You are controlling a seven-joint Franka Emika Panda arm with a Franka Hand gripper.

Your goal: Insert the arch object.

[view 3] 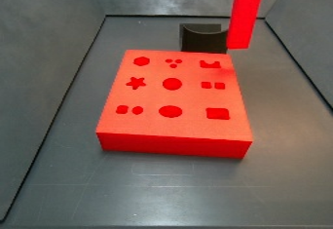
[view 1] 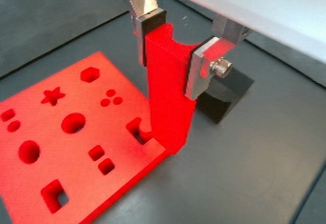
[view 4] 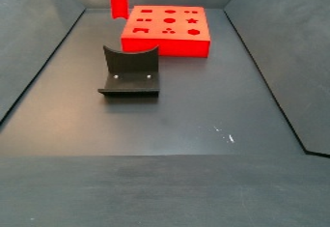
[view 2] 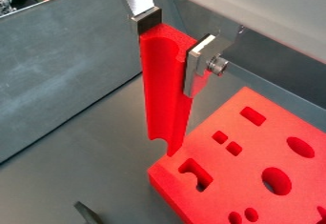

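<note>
- We hold the red bar (view 1: 166, 85) upright, the gripper (view 1: 178, 35) clamped on its top end.
- It hangs in the air near the board's (view 1: 51, 137) edge, by the arch-shaped hole (view 1: 140, 131).
- We judge insertion not yet begun; next we must line the bar's lower end up over that hole and lower it.

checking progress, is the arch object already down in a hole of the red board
No: in a wrist view the gripper holds the arch object above the red board.
</note>
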